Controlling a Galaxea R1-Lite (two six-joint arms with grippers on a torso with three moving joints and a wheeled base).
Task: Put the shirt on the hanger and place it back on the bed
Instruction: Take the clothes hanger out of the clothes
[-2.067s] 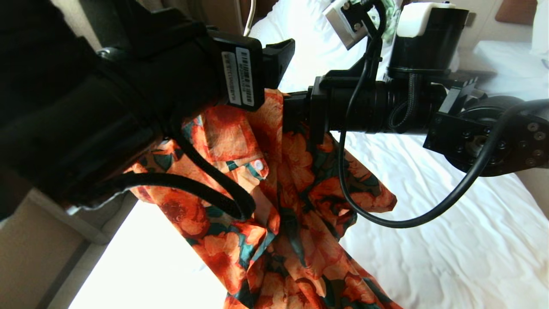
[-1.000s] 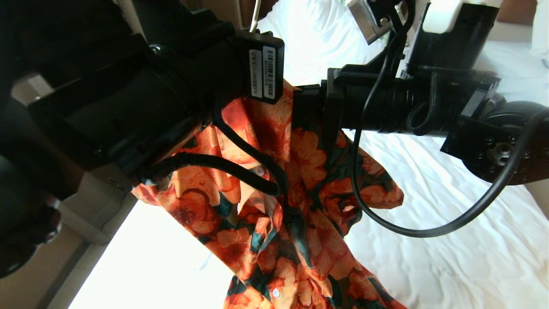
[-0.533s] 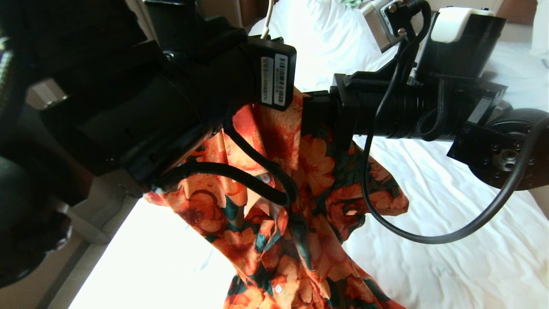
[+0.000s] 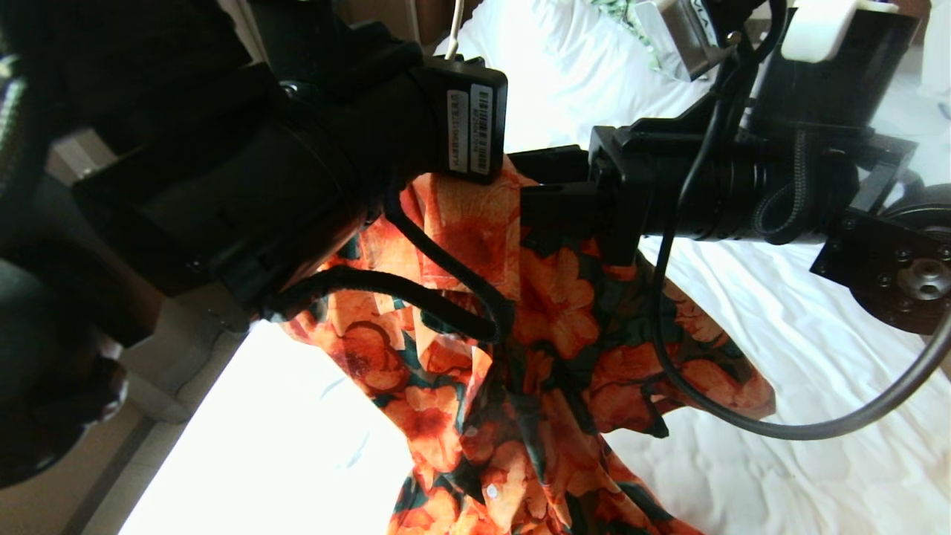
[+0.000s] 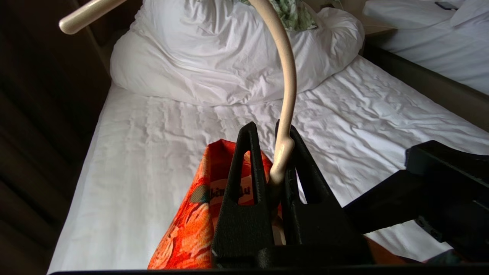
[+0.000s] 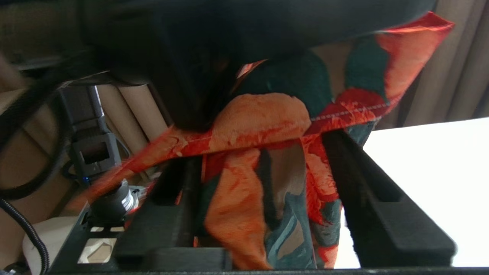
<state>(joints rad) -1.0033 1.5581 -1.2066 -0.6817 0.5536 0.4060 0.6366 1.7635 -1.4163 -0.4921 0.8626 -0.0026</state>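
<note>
A bedroom, maybe a hotel room: two white-sheeted beds, a pillow at the frame's top, curtains.

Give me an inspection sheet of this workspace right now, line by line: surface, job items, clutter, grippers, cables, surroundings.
Surface: bed, wrinkled white sheet.
Job's things: shirt hanging above the bed; hanger neck gripped, hook upward.
Clutter: leaf-print garment on the duvet.
Grippers: left gripper shut on the hanger; right gripper open, shirt fabric between its fingers.
Cables: black cable loops over the shirt.
Surroundings: second bed alongside.
</note>
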